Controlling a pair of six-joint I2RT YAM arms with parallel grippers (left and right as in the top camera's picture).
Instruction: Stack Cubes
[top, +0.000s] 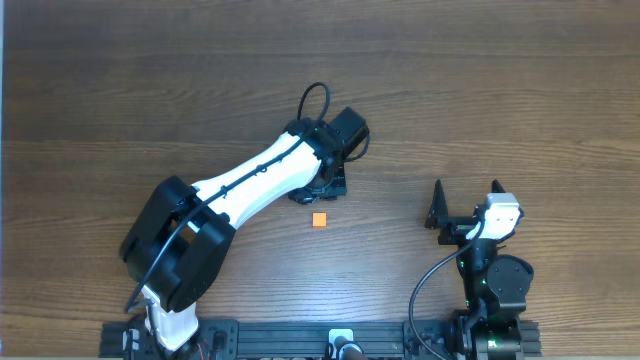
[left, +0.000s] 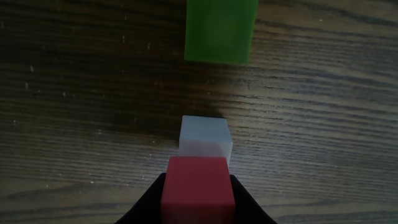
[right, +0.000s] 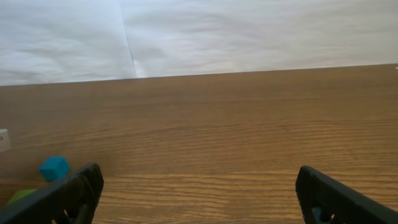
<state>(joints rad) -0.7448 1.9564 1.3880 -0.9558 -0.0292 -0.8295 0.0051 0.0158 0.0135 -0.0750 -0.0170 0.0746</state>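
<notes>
- The counter (left: 74, 93): brown wood with clear grain, low sheen.
- The red cube (left: 198, 186), pale grey cube (left: 206, 138) and green block (left: 219, 28): smooth, matt faces, plastic-looking.
- The left arm shell (top: 255, 180): smooth white plastic, slight gloss.
- The right hand (right: 199, 173): black, matt.
- The backdrop sheet (right: 249, 31): white, matt, lightly creased, paper-like.

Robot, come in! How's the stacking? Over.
Left end effector shut on red cube, white cube close by. Right end effector open. Green cube farther off.

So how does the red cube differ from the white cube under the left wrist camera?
The red cube is gripped by the left gripper; the white cube stands free on the table. The red cube is vivid red, the white cube pale, greyish white. Both are plain, square-edged blocks.
</notes>
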